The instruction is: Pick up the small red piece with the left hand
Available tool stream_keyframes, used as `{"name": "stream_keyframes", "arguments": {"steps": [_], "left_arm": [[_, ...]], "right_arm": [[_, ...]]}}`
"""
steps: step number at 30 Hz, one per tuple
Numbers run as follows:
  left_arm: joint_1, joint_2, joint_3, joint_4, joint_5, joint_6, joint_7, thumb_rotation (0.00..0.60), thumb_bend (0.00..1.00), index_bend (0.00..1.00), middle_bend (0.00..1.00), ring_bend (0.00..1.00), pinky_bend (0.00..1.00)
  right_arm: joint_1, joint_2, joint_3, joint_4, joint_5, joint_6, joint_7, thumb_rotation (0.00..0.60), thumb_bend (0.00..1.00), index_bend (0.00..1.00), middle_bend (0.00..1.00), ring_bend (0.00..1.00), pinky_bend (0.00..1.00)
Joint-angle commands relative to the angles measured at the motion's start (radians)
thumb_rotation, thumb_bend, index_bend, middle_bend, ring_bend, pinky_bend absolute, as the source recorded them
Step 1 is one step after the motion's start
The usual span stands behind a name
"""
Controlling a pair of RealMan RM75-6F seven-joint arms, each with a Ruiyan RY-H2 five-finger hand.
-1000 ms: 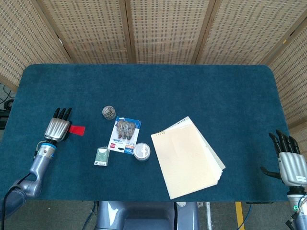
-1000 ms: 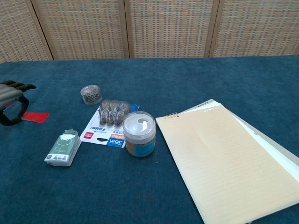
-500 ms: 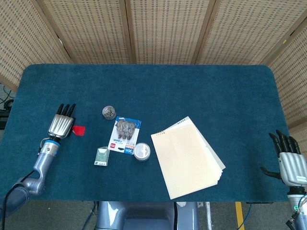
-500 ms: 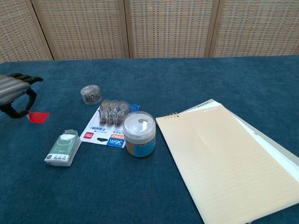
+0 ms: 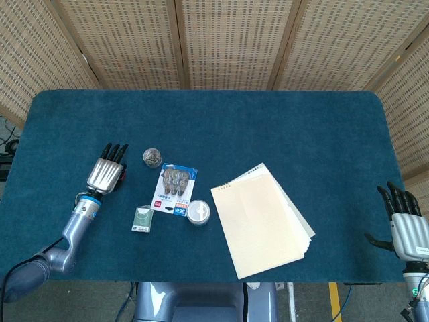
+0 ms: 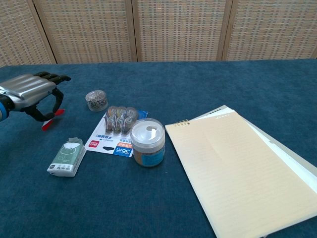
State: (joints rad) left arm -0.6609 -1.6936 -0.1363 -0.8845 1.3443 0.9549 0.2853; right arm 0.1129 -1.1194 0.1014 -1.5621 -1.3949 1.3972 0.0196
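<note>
The small red piece (image 6: 53, 119) is a thin flat slip, tilted and off the cloth, pinched under my left hand (image 6: 30, 91) between thumb and fingers. From the head camera only a sliver of the red piece (image 5: 124, 176) shows at the edge of the left hand (image 5: 107, 175), which hovers over the left part of the blue table, left of the correction tape pack. My right hand (image 5: 407, 226) stays at the table's right front corner, fingers apart and holding nothing; the chest view does not show it.
Close to the left hand are a small round tin (image 5: 152, 157), a blister pack (image 5: 174, 188) of correction tapes, a green-white packet (image 5: 142, 219) and a clear jar (image 5: 198, 212). A yellow notepad (image 5: 261, 219) lies at centre right. Wicker screens stand behind the blue table (image 5: 268, 121).
My left hand has closed over the red piece, raised it off the cloth and moved right, toward the tin and correction tape pack. The right hand has hardly moved.
</note>
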Motion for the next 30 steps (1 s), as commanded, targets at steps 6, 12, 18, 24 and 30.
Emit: {"name": "stream_keyframes", "arguments": {"steps": [6, 12, 18, 24, 30], "left_arm": [[-0.016, 0.038, -0.022, -0.149, 0.020, 0.068, 0.043, 0.600, 0.46, 0.60, 0.00, 0.00, 0.00], [-0.007, 0.109, -0.063, -0.267, 0.011, 0.137, 0.067, 0.600, 0.44, 0.60, 0.00, 0.00, 0.00], [0.074, 0.233, -0.083, -0.406, -0.011, 0.246, 0.033, 0.600, 0.36, 0.54, 0.00, 0.00, 0.00], [0.194, 0.336, -0.055, -0.495, -0.004, 0.373, -0.054, 0.600, 0.20, 0.41, 0.00, 0.00, 0.00], [0.323, 0.390, -0.018, -0.551, -0.038, 0.461, -0.175, 0.600, 0.12, 0.05, 0.00, 0.00, 0.00]], "right_arm": [[-0.001, 0.003, 0.000, 0.002, -0.001, 0.000, 0.010, 0.600, 0.05, 0.00, 0.00, 0.00, 0.00], [-0.002, 0.006, 0.001, 0.004, 0.000, 0.000, 0.018, 0.600, 0.05, 0.00, 0.00, 0.00, 0.00], [-0.003, 0.006, 0.001, 0.003, -0.005, 0.006, 0.019, 0.600, 0.05, 0.00, 0.00, 0.00, 0.00], [-0.003, 0.005, -0.001, -0.004, -0.012, 0.011, 0.003, 0.600, 0.05, 0.00, 0.00, 0.00, 0.00], [-0.008, -0.001, -0.006, -0.014, -0.025, 0.027, -0.023, 0.600, 0.05, 0.00, 0.00, 0.00, 0.00]]}}
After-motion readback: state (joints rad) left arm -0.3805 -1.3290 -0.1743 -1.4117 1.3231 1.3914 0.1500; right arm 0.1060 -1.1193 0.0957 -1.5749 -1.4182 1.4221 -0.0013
